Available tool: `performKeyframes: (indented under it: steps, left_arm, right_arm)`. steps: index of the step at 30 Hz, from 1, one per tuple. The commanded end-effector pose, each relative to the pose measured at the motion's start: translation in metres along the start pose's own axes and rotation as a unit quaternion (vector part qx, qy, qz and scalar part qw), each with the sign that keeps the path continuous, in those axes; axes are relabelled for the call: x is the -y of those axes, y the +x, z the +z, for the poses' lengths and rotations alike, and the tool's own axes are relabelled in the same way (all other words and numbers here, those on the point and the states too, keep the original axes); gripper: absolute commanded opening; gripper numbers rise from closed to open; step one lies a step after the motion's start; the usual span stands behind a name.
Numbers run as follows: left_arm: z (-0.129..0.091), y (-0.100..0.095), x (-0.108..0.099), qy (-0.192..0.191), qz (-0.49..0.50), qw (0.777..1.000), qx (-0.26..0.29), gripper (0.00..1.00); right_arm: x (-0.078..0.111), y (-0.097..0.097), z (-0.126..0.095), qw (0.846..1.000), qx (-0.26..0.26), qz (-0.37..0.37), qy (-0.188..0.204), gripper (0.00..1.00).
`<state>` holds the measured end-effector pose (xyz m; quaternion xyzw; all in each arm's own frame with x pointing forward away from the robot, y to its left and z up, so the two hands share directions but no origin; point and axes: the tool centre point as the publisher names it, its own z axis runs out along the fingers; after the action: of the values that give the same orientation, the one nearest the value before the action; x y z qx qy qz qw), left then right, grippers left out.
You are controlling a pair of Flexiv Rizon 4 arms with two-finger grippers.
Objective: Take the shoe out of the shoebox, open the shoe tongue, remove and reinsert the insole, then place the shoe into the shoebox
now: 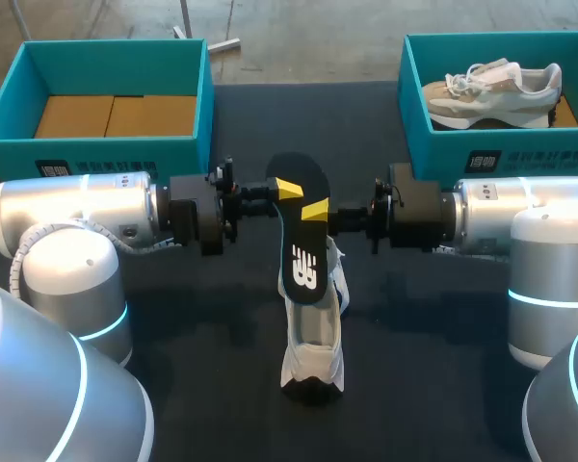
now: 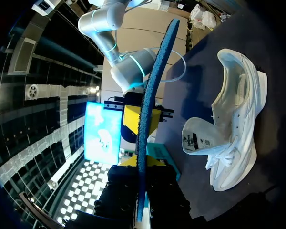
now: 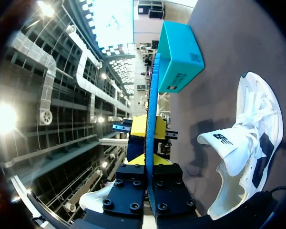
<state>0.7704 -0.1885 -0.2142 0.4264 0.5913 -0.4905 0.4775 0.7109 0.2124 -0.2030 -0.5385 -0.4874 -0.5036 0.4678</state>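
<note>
Left jaws and right jaws both pinch the insole [image 1: 303, 241] over the shoe [image 1: 313, 342], probably steadying it for reinsertion.

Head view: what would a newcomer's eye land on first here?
The insole, held up at the middle and pinched from both sides by the left gripper and right gripper. Below it a white shoe lies on the table. A second shoe sits in the right-hand teal shoebox.
</note>
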Motion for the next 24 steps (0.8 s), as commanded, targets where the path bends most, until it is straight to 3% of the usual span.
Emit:
performKeyframes:
  steps: [1, 2, 8, 13, 18, 24]
  left_arm:
    - [0.002, 0.0, 0.0, 0.001, 0.002, 1.0, 0.0, 0.0]
    - [0.002, 0.0, 0.001, 0.002, 0.003, 1.0, -0.001, 0.0]
    - [-0.004, -0.001, 0.006, 0.007, 0.005, 1.0, -0.005, 0.0]
    - [-0.014, -0.003, 0.014, 0.016, 0.001, 1.0, -0.007, 0.0]
    - [-0.023, -0.003, 0.028, 0.019, 0.002, 1.0, -0.014, 0.0]
    - [-0.033, 0.002, 0.046, 0.037, 0.013, 0.998, -0.04, 0.0]
  right_arm:
    - [0.0, 0.001, 0.003, 1.0, 0.005, -0.002, 0.005, 0.81]
    - [0.0, 0.001, 0.002, 1.0, 0.006, -0.002, 0.005, 1.0]
    - [0.007, 0.0, -0.015, 0.999, 0.036, -0.025, 0.014, 1.0]
    - [0.014, -0.002, -0.034, 0.994, 0.07, -0.06, 0.056, 1.0]
    - [0.018, -0.002, -0.053, 0.99, 0.093, -0.088, 0.058, 1.0]
    - [0.021, -0.005, -0.069, 0.982, 0.055, -0.163, 0.078, 1.0]
